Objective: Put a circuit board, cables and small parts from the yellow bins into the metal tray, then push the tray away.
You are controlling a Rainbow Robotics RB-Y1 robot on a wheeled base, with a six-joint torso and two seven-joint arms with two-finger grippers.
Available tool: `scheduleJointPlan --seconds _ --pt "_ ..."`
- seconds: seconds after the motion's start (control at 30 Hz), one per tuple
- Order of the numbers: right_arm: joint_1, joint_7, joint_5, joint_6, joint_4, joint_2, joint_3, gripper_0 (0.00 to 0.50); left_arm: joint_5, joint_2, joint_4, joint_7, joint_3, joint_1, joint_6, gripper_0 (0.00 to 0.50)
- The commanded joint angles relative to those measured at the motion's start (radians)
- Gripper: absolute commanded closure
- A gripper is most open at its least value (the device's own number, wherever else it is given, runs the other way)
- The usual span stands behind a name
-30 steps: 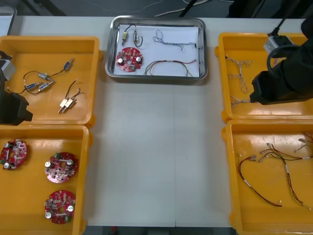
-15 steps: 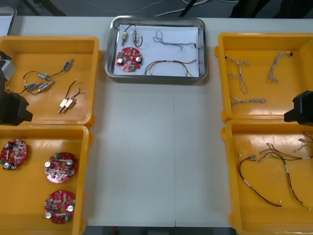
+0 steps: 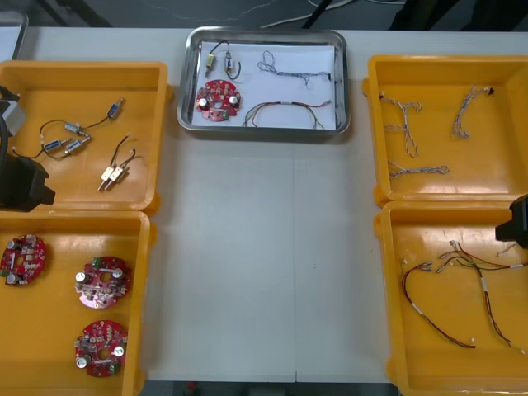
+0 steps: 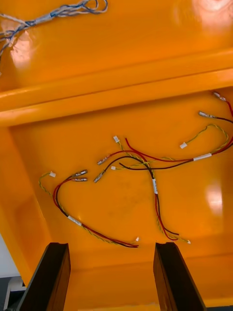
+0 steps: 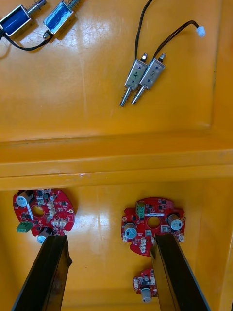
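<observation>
four bins (image 3: 82, 68), one tray (image 3: 264, 34) holding one board (image 3: 218, 99); three boards (image 3: 103, 283) at near left. left gripper (image 5: 109, 243) and right gripper (image 4: 112, 248) both gape, empty.

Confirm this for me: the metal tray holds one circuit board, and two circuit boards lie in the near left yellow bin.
Wrong count: the front view shows three circuit boards in the near left yellow bin. The metal tray does hold one circuit board.

Circuit board (image 5: 143, 285) half behind left jaws
</observation>
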Motion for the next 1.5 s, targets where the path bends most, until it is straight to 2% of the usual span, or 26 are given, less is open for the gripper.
scheduleJointPlan --seconds 0.03,0.6,0.77,0.93,1.5 --pt "0.05 0.084 0.039 0.003 -0.032 0.008 -0.034 0.0 0.005 0.045 -0.025 -0.011 0.033 0.016 -0.005 0.0" --pt "0.06 0.18 0.111 0.003 0.016 0.09 -0.034 0.0 0.005 0.045 -0.025 -0.011 0.033 0.016 -0.005 0.0" --pt "0.06 0.206 0.128 -0.037 0.053 0.093 -0.021 0.0 0.005 0.045 -0.025 -0.011 0.033 0.016 -0.005 0.0" --pt "0.06 0.228 0.177 -0.073 0.065 0.093 0.006 0.0 0.005 0.045 -0.025 -0.011 0.033 0.016 -0.005 0.0" --pt "0.06 0.28 0.166 -0.105 0.074 0.106 0.009 0.0 0.005 0.045 -0.025 -0.011 0.033 0.016 -0.005 0.0"
